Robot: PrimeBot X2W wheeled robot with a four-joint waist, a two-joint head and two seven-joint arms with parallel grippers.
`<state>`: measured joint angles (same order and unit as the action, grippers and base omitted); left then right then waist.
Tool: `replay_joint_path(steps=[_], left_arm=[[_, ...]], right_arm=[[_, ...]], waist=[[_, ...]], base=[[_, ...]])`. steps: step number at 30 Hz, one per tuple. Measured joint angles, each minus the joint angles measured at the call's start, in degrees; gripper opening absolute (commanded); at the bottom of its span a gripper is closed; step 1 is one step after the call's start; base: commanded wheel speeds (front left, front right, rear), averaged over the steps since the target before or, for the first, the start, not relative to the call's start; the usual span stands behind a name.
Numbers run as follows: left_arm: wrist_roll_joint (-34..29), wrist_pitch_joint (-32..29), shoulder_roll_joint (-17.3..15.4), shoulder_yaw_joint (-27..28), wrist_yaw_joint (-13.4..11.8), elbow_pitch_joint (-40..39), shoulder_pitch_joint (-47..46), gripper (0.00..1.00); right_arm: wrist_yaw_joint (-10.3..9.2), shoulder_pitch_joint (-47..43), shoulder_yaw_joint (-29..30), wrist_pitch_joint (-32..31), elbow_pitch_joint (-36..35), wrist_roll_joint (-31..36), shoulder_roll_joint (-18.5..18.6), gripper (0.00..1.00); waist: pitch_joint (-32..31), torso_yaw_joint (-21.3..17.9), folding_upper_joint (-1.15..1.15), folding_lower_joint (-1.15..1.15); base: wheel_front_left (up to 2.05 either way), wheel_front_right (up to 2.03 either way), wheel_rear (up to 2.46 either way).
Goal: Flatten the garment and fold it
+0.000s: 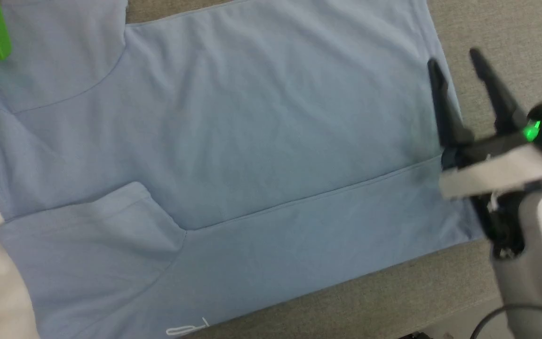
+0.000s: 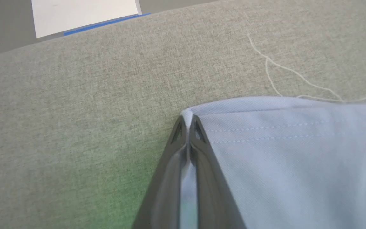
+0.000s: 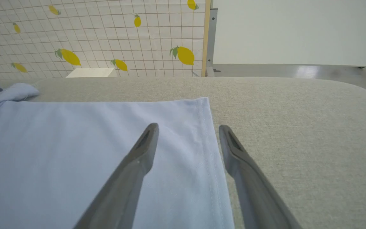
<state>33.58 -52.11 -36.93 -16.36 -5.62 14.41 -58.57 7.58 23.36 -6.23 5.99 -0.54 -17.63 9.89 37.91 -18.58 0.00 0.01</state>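
- Pressed together at the bottom of the left wrist view, the two long dark fingers of the left gripper [image 2: 187,122] were seen pinching a hemmed corner of the light blue soft-fabric short-sleeved T-shirt [image 2: 297,165].
- Whether that pinched corner was lifted off the grey-beige fabric-covered desk [image 2: 75,111] could not be told.
- A thin loose white thread [image 2: 275,66] was seen lying on the desk just beyond the pinched hem.
- In the head view, the T-shirt [image 1: 252,117] was spread mostly flat across the desk [image 1: 511,28]. It was crossed by the straight edge of an overlapping layer, and a small white script mark [image 1: 187,328] was seen at its lower edge.
- The right gripper [image 1: 454,59] was positioned at the T-shirt's right edge, with its fingers spread apart and nothing clasped between them.
- In the right wrist view, one finger of the right gripper [image 3: 188,128] was seen over the T-shirt [image 3: 59,152] and the other over bare desk [image 3: 297,127], with the stitched hem between them.
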Motion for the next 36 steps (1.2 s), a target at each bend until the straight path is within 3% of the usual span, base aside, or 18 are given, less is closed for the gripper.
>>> replay_joint_path(steps=[4, 12, 16, 23, 24, 26, 27, 31, 36], left_arm=[[0.30, -0.27, 0.00, -0.43, 0.01, -0.93, 0.17, 0.00], [0.29, 1.30, 1.12, -1.52, 1.01, -2.27, -0.18, 0.00], [0.29, 2.89, 2.40, -2.01, 1.57, -2.24, -0.57, 0.00], [0.37, 4.85, 3.63, -2.90, 2.85, -1.55, -1.47, 0.00], [0.37, 4.90, 3.78, -2.98, 3.07, -1.40, -1.60, 0.00], [0.52, 5.59, 4.08, -3.10, 3.57, -1.00, -1.91, 0.00], [0.56, 5.98, 4.16, -3.18, 3.65, -0.77, -1.98, 0.00], [0.54, 9.83, 4.38, -3.05, 4.59, -0.34, -1.96, 0.00], [-0.33, 22.48, 4.67, -1.82, 6.30, -1.30, 0.69, 0.00]], right_arm=[[-0.01, 10.55, 1.27, -8.29, 3.26, -0.16, 0.90, 1.00], [0.00, 31.02, 6.21, -33.70, 18.91, 1.47, -1.59, 1.00], [0.00, 35.87, 9.65, -43.17, 26.04, 4.63, -2.88, 1.00], [0.00, 40.56, 15.21, -53.20, 31.45, 10.60, -4.90, 1.00], [0.00, 41.04, 15.80, -54.02, 31.70, 11.21, -5.00, 0.52], [0.00, 41.59, 16.63, -55.61, 31.85, 12.68, -5.20, 0.14], [0.00, 41.69, 16.97, -56.04, 31.74, 13.27, -5.32, 0.00], [0.00, 41.34, 17.26, -55.77, 30.54, 14.19, -5.60, 0.00], [0.00, 35.76, 14.70, -46.69, 27.07, 10.79, -5.73, 0.00]], waist=[[0.00, 0.61, 0.00, 0.00], [0.83, 2.89, 0.00, 0.00], [1.36, 4.47, 0.00, 0.00], [2.33, 6.51, 0.00, -0.01], [2.41, 6.70, 0.00, -0.01], [2.60, 7.06, 0.00, -0.01], [2.68, 7.19, 0.00, -0.01], [2.45, 7.36, 0.00, 0.00], [0.42, 7.51, 0.00, 0.00]], base=[[0.00, 0.00, 0.00], [0.00, 0.00, 0.00], [0.00, 0.00, 0.00], [0.00, 0.00, 0.00], [0.00, 0.00, 0.00], [0.00, 0.00, 0.00], [0.00, 0.00, 0.00], [0.00, 0.00, 0.00], [0.00, 0.00, 0.00]])
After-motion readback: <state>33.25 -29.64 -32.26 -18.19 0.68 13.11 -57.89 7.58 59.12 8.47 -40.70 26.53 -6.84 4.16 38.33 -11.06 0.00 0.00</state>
